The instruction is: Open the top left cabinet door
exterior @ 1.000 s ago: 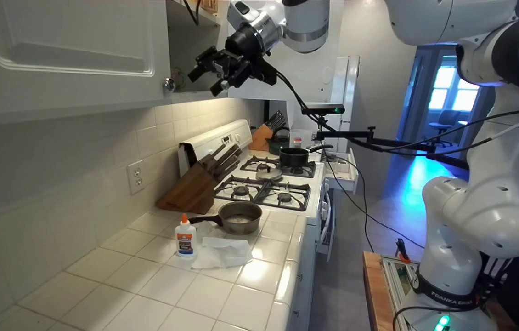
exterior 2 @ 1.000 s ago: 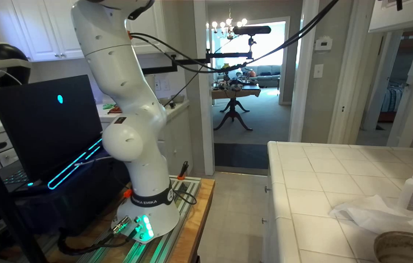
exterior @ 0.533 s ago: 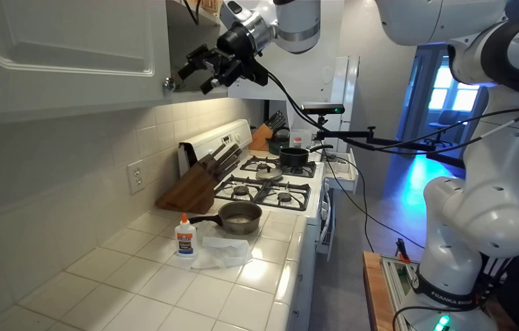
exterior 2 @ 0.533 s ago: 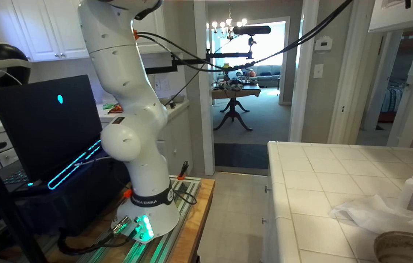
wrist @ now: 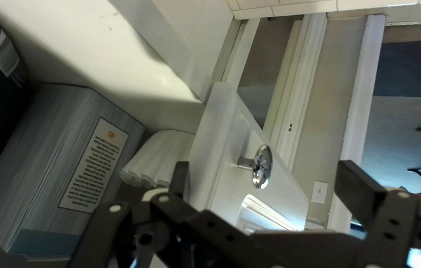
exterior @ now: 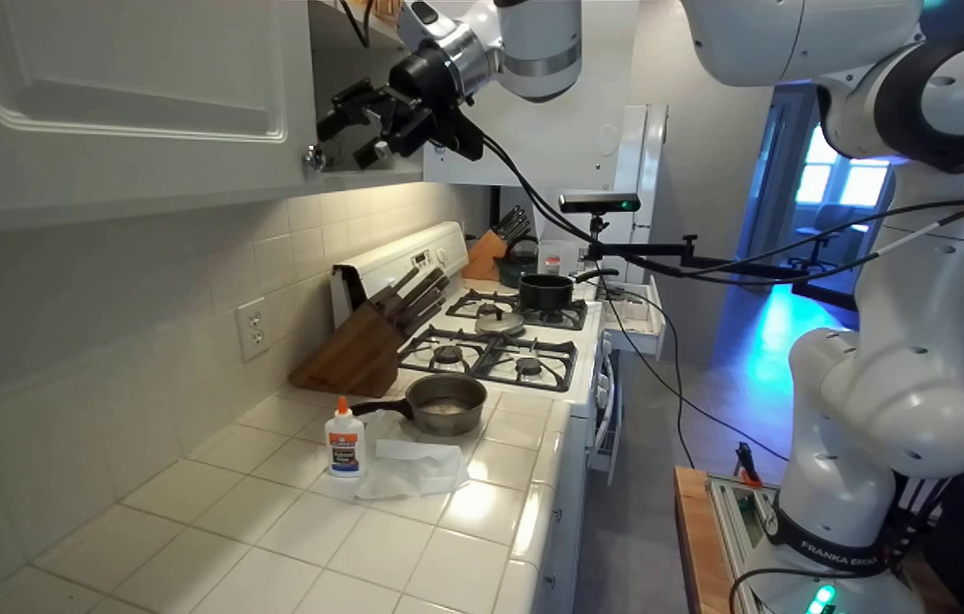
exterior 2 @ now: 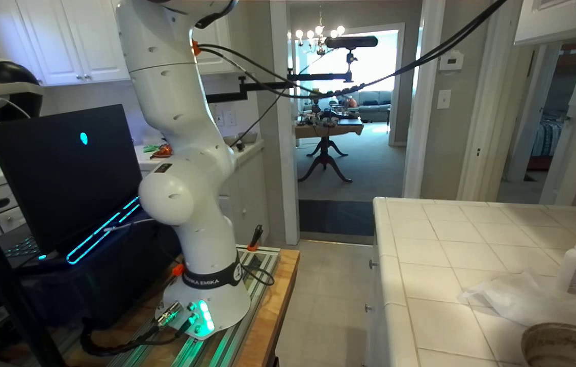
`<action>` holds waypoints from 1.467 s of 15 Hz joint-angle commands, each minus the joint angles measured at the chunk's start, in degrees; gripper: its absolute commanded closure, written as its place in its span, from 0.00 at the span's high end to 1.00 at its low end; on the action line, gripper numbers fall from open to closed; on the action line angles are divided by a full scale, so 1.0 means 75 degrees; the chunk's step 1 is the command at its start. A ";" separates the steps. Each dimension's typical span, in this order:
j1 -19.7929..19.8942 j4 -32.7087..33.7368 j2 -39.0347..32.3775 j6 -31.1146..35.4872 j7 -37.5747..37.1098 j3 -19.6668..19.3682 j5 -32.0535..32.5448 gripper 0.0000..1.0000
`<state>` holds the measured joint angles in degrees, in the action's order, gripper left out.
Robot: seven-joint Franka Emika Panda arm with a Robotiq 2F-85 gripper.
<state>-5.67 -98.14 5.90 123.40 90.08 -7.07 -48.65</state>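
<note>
The top left cabinet door [exterior: 141,94] is large, white and panelled, at the upper left of an exterior view. A corner of a white cabinet door [exterior 2: 566,23] shows at the top right of an exterior view. Its round silver knob [exterior: 314,159] is near the lower right corner. My gripper [exterior: 347,143] is open and empty, just right of the knob and slightly above it. In the wrist view the knob [wrist: 262,166] lies between the open fingers [wrist: 270,180], with no finger touching it visibly. The door's side edge [wrist: 210,141] shows beside the left finger.
The open compartment beside the door holds a printed box [wrist: 80,160] and paper filters [wrist: 162,156]. Below are a glue bottle [exterior: 345,443], a pan [exterior: 446,409], a knife block [exterior: 354,350] and a stove [exterior: 490,358]. A camera on a bar [exterior: 600,203] stands near the arm's cables.
My open gripper has moved left in an exterior view, towards the door's knob, and slightly up. The arm followed. The door and the counter objects have not moved.
</note>
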 commanded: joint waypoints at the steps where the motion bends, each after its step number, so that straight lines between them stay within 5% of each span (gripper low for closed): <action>1: 0.0235 0.0280 -0.0268 0.0219 0.0184 0.0247 -0.0448 1.00; 7: 0.0292 0.0328 -0.0391 0.0515 0.0139 0.0408 -0.0874 1.00; 21: 0.0457 0.0723 -0.0714 -0.0403 -0.0256 0.0518 -0.0796 0.99; 22: 0.0483 0.0765 -0.0741 -0.0493 -0.0266 0.0519 -0.0798 0.74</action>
<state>-3.30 -95.33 2.15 123.33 89.26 -4.22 -53.67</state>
